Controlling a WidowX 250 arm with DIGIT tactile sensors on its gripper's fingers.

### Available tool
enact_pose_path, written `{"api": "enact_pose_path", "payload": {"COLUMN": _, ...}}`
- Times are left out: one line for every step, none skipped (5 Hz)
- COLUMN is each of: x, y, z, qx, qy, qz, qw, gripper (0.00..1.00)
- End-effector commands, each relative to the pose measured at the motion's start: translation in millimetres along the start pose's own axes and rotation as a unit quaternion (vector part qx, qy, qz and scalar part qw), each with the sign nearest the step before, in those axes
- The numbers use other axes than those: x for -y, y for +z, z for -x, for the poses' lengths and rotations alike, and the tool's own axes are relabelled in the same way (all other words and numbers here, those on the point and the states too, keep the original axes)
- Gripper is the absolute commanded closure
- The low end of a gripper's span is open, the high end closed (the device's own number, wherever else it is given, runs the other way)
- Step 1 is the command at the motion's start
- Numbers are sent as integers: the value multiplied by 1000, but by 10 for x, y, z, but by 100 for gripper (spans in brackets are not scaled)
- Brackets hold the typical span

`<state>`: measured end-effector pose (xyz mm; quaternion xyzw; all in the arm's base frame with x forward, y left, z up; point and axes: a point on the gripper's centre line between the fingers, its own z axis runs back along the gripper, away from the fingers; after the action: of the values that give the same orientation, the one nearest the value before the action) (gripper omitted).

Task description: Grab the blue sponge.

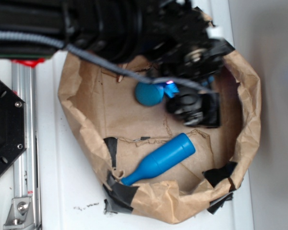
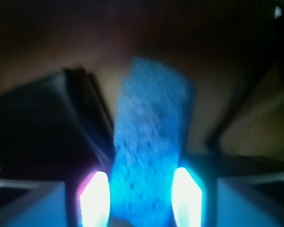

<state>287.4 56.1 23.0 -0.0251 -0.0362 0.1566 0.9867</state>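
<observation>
Brown paper bag [image 1: 86, 100] is cradling the lowered hand [image 2: 141, 198], whose glowing fingers [image 2: 95, 198] are closing narrowly against the blue sponge [image 2: 149, 142].

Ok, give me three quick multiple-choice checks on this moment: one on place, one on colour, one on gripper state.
1. Where is the blue sponge?
A. between the gripper fingers
B. outside the paper bag
C. on top of the blue pin

2. What colour is the ball?
A. red
B. teal-blue
C. yellow

3. How do the fingers stand?
A. wide apart and empty
B. bracketing the sponge, either side
C. gripping the pin

Answers: 1 A, the wrist view shows the sponge between both fingers. 2 B, plainly teal in the exterior view. 3 B, the sponge fills the gap between them.
</observation>
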Motion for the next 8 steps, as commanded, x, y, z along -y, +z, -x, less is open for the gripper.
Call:
{"api": "enact_pose_path", "payload": {"x": 340, "y": 555, "z": 404, "qx": 40, "qy": -89, "qz": -31, "qw": 995, "gripper": 100}}
{"api": "enact_pose_path", "payload": {"x": 336, "y": 725, "z": 434, "qx": 56, "qy": -90, "qz": -26, "qw": 994, "gripper": 100}}
{"api": "enact_pose_path", "payload": {"x": 285, "y": 829, "z": 410, "qx": 64, "qy": -73, "qz": -17, "qw": 995, "gripper": 100}}
{"api": "enact_pose_path", "payload": {"x": 219, "y": 779, "z": 354, "qx": 32, "qy": -85, "qz": -10, "qw": 996, "gripper": 0}}
{"api": "enact_pose_path", "payload": {"x": 227, "y": 480, "z": 201, "qx": 17, "qy": -200, "qz": 6, "qw": 980, "gripper": 0}}
{"api": "enact_pose_path", "payload": {"x": 362, "y": 216, "z": 111, "qx": -14, "qy": -285, "qz": -30, "qw": 958, "gripper": 0}}
{"api": "enact_pose_path", "payload": {"x": 444, "y": 37, "z": 80, "qx": -12, "qy": -290, "qz": 22, "qw": 957, "gripper": 0}}
{"api": "enact_pose_path", "payload": {"x": 560, "y": -16, "z": 179, "qx": -24, "qy": -268, "qz": 24, "qw": 963, "gripper": 0}}
